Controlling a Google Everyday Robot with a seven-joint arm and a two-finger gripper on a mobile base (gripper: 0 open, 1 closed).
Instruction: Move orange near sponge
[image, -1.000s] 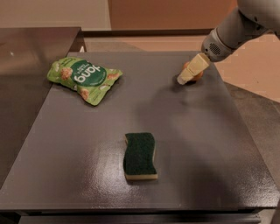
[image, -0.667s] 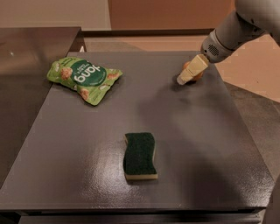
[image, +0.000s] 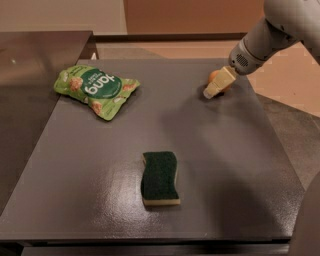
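The orange (image: 214, 76) sits at the far right of the dark grey table (image: 225, 165), mostly hidden behind my gripper, with only slivers of orange skin showing. My gripper (image: 212, 91) reaches down from the upper right, and its cream tip is right at the orange, close to the tabletop. The sponge (image: 160, 178), dark green on top with a pale yellow base, lies flat near the table's front middle, well apart from the orange.
A light green snack bag (image: 95, 90) lies at the table's far left. The table's right edge runs just beyond the orange, with floor below. A dark counter (image: 30, 60) adjoins on the left.
The gripper has stayed at the orange at the far right, with hardly any shift. The sponge and bag have not moved.
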